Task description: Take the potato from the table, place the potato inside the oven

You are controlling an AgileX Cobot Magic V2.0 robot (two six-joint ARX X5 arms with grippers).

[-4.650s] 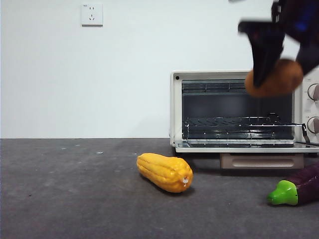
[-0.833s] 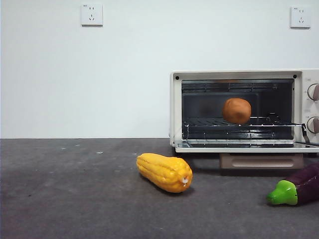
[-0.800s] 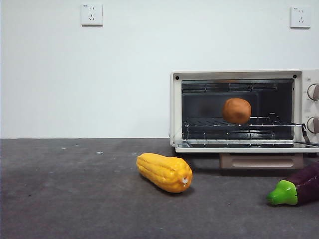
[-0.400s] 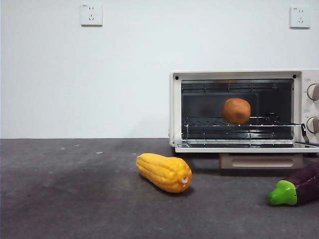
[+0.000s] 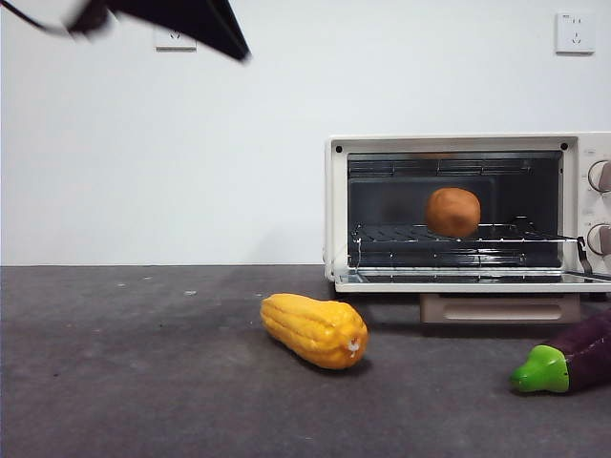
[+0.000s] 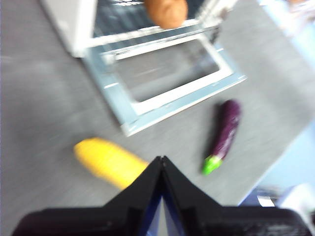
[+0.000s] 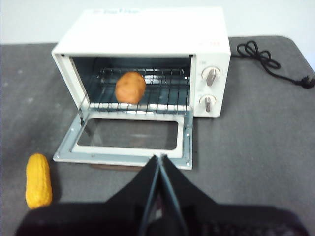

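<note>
The potato (image 5: 452, 212), a smooth orange-brown lump, lies on the wire rack inside the cream oven (image 5: 458, 142), whose door (image 5: 477, 282) hangs open and flat. Both wrist views also show the potato (image 7: 130, 87) (image 6: 166, 11) on the rack of the oven (image 7: 157, 29). My right gripper (image 7: 158, 157) hangs shut and empty, high above the table in front of the open door. My left gripper (image 6: 161, 158) is shut and empty too, high over the yellow cob, in a blurred picture. A black arm part (image 5: 181, 19) crosses the front view's top left corner.
A yellow ridged cob (image 5: 315, 329) lies on the dark grey table (image 5: 143, 363), left of and in front of the oven. A purple eggplant (image 5: 573, 358) with a green cap lies at the right front. A black cord (image 7: 266, 59) runs behind the oven's right side.
A black arm part has come into the front view's top left corner. The potato, cob and eggplant have not moved since half a second ago.
</note>
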